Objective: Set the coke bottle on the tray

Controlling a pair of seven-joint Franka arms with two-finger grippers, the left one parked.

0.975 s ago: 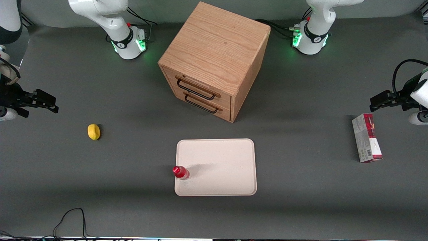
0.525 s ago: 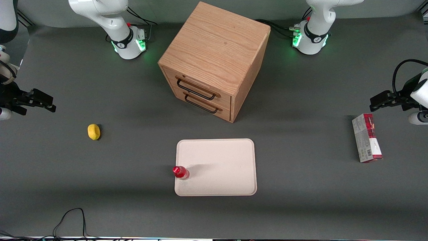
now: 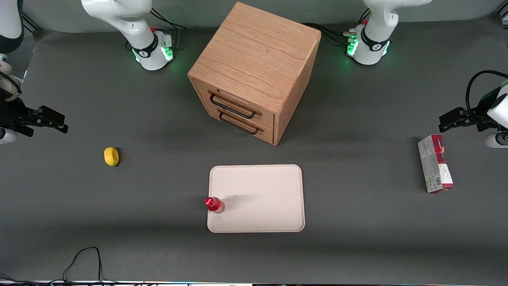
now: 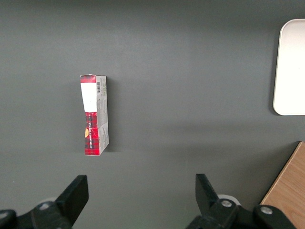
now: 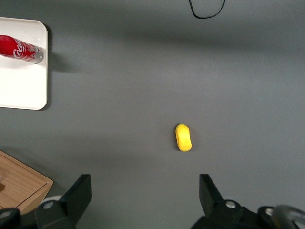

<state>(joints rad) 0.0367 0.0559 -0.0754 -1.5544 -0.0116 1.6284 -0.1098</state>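
Observation:
The coke bottle (image 3: 214, 204) (image 5: 21, 49), small and red with white lettering, stands upright on the cream tray (image 3: 262, 198) (image 5: 21, 88), just inside the tray's edge toward the working arm's end and near its front corner. My gripper (image 3: 59, 122) (image 5: 145, 183) hangs open and empty high above the table at the working arm's end, well away from the bottle and the tray. Nothing lies between its fingers (image 5: 81, 193).
A yellow lemon-like lump (image 3: 111, 156) (image 5: 183, 137) lies on the grey table, nearer my gripper than the tray. A wooden two-drawer cabinet (image 3: 254, 71) stands farther from the camera than the tray. A red-and-grey carton (image 3: 435, 169) (image 4: 94, 115) lies toward the parked arm's end. A black cable (image 3: 85, 258) loops at the front edge.
My gripper stayed practically still at the table's working-arm end. The bottle, tray and other things have not moved.

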